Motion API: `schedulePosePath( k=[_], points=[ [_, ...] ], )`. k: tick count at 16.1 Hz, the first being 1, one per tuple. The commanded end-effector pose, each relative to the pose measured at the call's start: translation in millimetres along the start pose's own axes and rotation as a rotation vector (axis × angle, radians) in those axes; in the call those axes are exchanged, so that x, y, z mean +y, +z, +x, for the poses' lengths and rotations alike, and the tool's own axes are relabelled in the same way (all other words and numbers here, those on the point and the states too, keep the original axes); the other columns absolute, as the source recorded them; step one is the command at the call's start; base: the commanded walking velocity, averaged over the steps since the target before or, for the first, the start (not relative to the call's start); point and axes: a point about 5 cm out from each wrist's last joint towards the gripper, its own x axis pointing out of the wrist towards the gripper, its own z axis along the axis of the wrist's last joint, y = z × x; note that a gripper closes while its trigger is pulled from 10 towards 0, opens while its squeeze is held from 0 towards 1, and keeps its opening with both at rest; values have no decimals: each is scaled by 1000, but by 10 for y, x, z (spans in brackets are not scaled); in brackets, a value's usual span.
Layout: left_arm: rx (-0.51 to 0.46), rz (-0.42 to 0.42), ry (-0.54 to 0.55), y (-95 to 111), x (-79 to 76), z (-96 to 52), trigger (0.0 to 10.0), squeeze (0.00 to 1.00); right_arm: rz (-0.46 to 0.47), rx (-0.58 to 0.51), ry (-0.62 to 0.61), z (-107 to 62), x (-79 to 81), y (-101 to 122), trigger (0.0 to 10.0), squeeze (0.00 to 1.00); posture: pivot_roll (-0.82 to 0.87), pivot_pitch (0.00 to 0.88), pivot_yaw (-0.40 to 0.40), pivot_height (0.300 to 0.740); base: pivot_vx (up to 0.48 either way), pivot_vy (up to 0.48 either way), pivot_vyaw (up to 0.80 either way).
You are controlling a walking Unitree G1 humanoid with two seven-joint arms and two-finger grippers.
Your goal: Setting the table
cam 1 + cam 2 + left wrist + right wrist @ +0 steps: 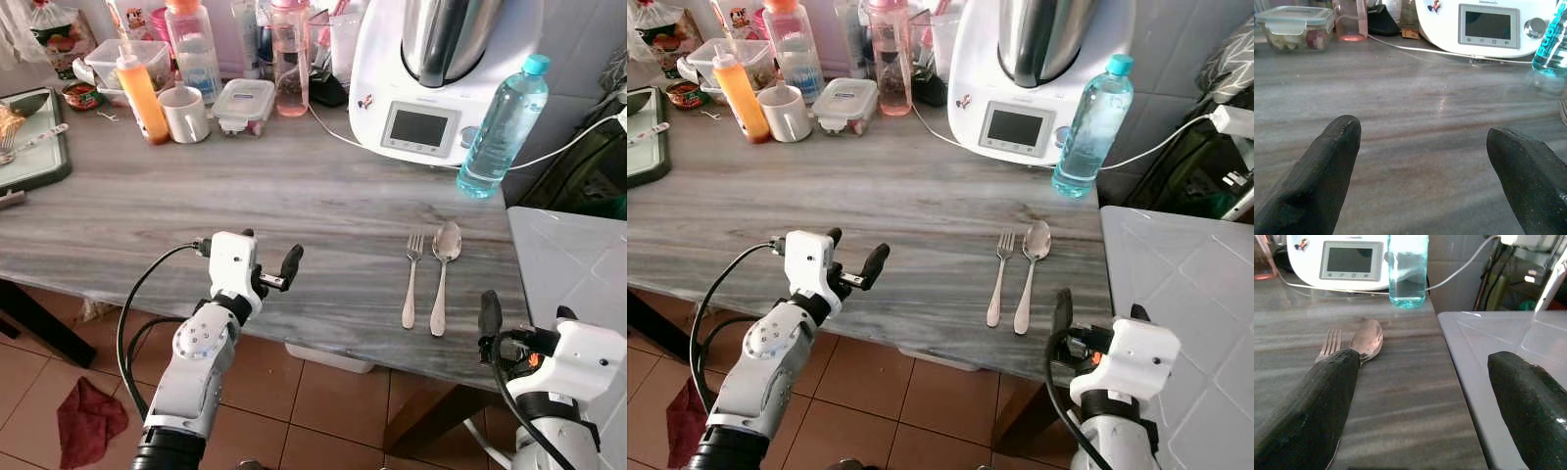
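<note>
Over the near edge of the grey-veined table (pixel 294 196), at about seven o'clock in our head view, our left gripper (pixel 269 262) hangs with its two black fingers (pixel 1327 171) spread wide, holding nothing and touching nothing; bare tabletop shows between them in the left wrist view. At about five o'clock our right gripper (pixel 524 323) sits just off the table's near right corner, its fingers (pixel 1317 406) likewise spread wide and empty, one over the table's edge and the other over the pale grey surface (pixel 578 264) that adjoins the table at three o'clock.

Out from the right gripper toward eleven o'clock lie the fork (pixel 411 279) and the spoon (pixel 443 274), flat on the table, side by side and nearly touching, fork to the left. Their long axes run from six to twelve o'clock, handles toward us, tines and bowl pointing away toward the back of the table.

Farther out at twelve to one o'clock stand a white kitchen machine (pixel 431 88) with a small screen and a clear blue-capped water bottle (pixel 502 127) just to its right. Along the back toward ten and eleven o'clock we see a white mug (pixel 184 113), an orange squeeze bottle (pixel 142 98), a lidded plastic container (pixel 243 106) and a pink bottle (pixel 290 59).

On the tiled floor at seven o'clock lies a red cloth (pixel 86 416).
</note>
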Motion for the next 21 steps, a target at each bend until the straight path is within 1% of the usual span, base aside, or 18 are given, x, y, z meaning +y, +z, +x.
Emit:
schedulePosePath(
  k=[1, 4, 6, 7, 9, 12, 14, 16, 21],
  points=[
    [-3, 3, -8, 17, -15, 14, 10000, 0, -6, -9, -1, -5, -2, 40, 10000, 0, -13, 111, -3, 714, 0, 0, -606],
    [13, -21, -10, 14, -25, 22, 10000, 0, -10, -26, -2, 22, -16, 67, 10000, 0, -9, 112, -5, 714, 0, 0, -625],
    [20, -42, -20, 21, -25, 33, 10000, 0, -28, -42, 7, 49, -13, 90, 10000, 0, -7, 112, -7, 714, 0, 0, 0],
    [22, -22, -33, 23, -41, 32, 10000, 0, -40, -50, 13, 63, -10, 107, 10000, 0, -7, 113, -8, 714, 0, 0, 0],
    [24, -23, -34, 20, -45, 25, 10000, 0, -48, -57, 12, 64, -17, 123, 10000, 0, -10, 115, -7, 714, 0, 0, 0],
    [40, -13, -30, 19, -38, 19, 10000, 0, -67, -84, -7, 74, -74, 181, 10000, 0, -13, 125, -6, 714, 0, 0, 0],
    [40, -12, -34, 26, -40, 16, 10000, 0, -65, -82, -11, 67, -83, 177, 10000, 0, -12, 128, -5, 714, 0, 0, 0],
    [48, -16, -43, 27, -42, 8, 10000, 0, -65, -74, 1, 52, -49, 155, 10000, 0, -7, 133, -1, 714, 0, 0, 0],
    [61, -21, -42, 31, -44, 21, 10000, 0, -60, -73, 3, 71, -41, 149, 10000, 0, -4, 129, 2, 714, 0, 0, 0]
  ],
)
